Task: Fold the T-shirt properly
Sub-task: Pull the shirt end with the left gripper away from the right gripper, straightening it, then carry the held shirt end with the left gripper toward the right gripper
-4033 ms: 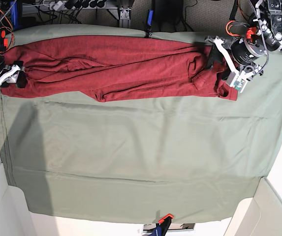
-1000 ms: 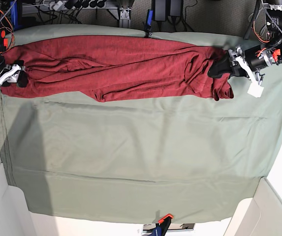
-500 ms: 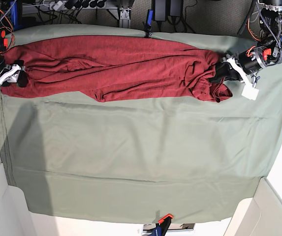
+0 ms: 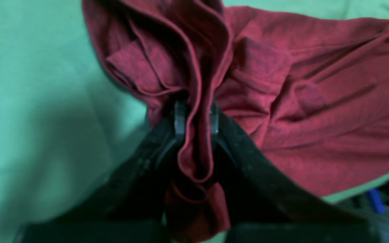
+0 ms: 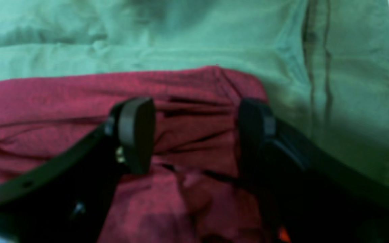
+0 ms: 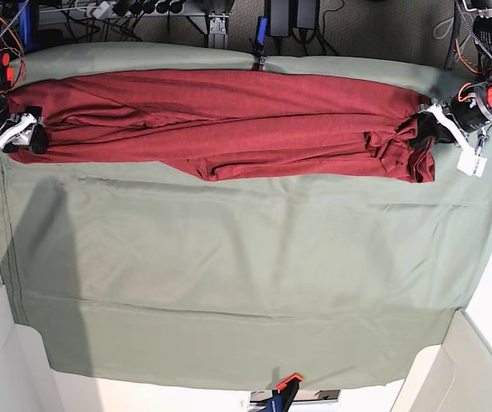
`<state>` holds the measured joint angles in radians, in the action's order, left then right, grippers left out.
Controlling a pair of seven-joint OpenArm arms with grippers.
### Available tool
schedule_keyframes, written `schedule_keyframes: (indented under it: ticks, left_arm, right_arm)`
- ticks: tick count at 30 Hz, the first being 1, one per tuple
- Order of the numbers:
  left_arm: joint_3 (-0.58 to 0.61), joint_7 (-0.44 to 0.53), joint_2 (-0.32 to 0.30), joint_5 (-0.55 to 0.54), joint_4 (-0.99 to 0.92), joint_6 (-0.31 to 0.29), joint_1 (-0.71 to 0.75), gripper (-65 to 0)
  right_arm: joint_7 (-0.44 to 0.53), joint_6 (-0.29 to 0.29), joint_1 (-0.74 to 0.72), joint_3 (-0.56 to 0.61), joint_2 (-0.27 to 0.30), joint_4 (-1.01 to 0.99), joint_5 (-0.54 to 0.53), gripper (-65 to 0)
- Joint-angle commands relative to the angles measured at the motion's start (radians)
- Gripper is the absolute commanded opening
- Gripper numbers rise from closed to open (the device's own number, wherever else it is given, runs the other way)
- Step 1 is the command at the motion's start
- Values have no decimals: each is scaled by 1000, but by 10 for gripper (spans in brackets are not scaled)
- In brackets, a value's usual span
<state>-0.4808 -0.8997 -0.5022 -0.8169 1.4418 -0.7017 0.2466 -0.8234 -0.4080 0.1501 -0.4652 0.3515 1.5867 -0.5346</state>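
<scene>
The dark red T-shirt lies pulled out long across the back of the table, from far left to far right in the base view. At its right end my left gripper is shut on a bunched fold. The left wrist view shows the fingers pinching fabric of the T-shirt between them. My right gripper is at the shirt's left end. In the right wrist view my right gripper stands open, its fingers wide apart over the T-shirt.
The sage-green table cloth covers the table. A blue clamp holds it at the back edge and an orange one at the front. White panels stand at both front corners. Cables and hardware lie behind the table.
My left gripper has shut on the shirt's right end and drawn it rightward, stretching the crumpled shirt out straighter and longer. The right arm has stayed in place.
</scene>
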Motion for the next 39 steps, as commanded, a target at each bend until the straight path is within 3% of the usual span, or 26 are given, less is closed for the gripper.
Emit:
schedule_keyframes:
  ticks: [1, 9, 14, 19, 22, 30, 34, 39]
  left_arm:
    - [-11, 29, -37, 28, 15, 4, -29, -650]
    - [-11, 35, -133, 79, 15, 4, -114, -650]
    - [-11, 18, -141, 67, 15, 4, -113, -650]
    - [-11, -103, -140, -83, 71, 4, -102, -650]
    - [-11, -108, -138, -147, 188, 4, -53, -650]
    - [31, -110, -24, -174, 542, 4, 40, -650]
    - [170, -90, 47, -134, 567, 4, 35, -650]
    - [385, -76, 184, -47, 567, 4, 33, -650]
  right_arm:
    - [22, -8, -8, -8, 17, 18, -8, -260]
    - [19, -7, -8, -8, 17, 18, -8, -260]
    - [19, -7, -8, -8, 17, 18, -8, -260]
    - [19, -7, -8, -9, 17, 18, -28, -260]
    - [20, -8, -9, -9, 17, 18, -39, -260]
    - [19, -27, -17, -9, 16, 18, -68, -260]
    - [19, -27, -16, -9, 16, 18, -67, -260]
    - [19, -27, -17, -9, 16, 18, -66, -260]
